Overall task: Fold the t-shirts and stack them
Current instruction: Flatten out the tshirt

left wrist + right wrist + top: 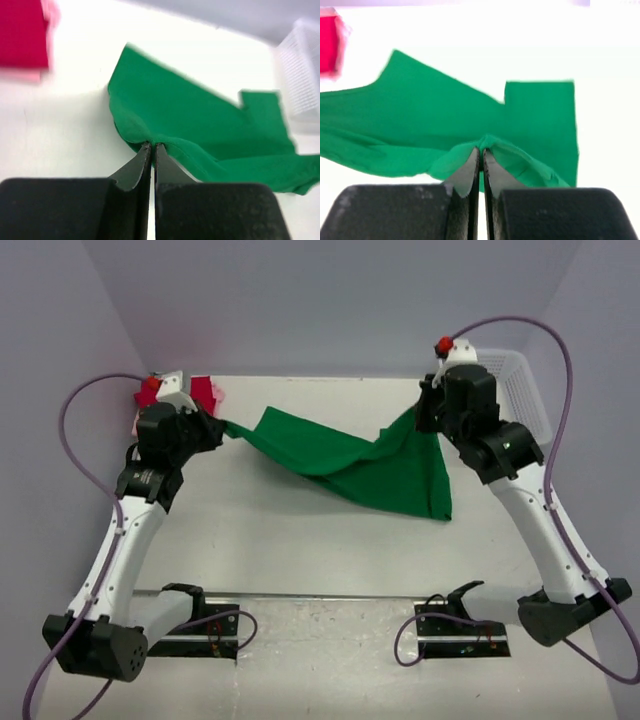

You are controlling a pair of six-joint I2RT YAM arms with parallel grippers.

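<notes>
Over the tabletop's [300, 550] far half, both your jaws pinch the bright green cloth t-shirt [350, 465]; it looks limp and light, so grip its corners.

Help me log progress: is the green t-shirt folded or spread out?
Mid-fold: the green t-shirt sags between the left gripper and right gripper, each shut on an edge, the rest hanging above the table.

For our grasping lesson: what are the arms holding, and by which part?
The green t-shirt: left jaws pinch a bunched edge at one end, right jaws the opposite end.
</notes>
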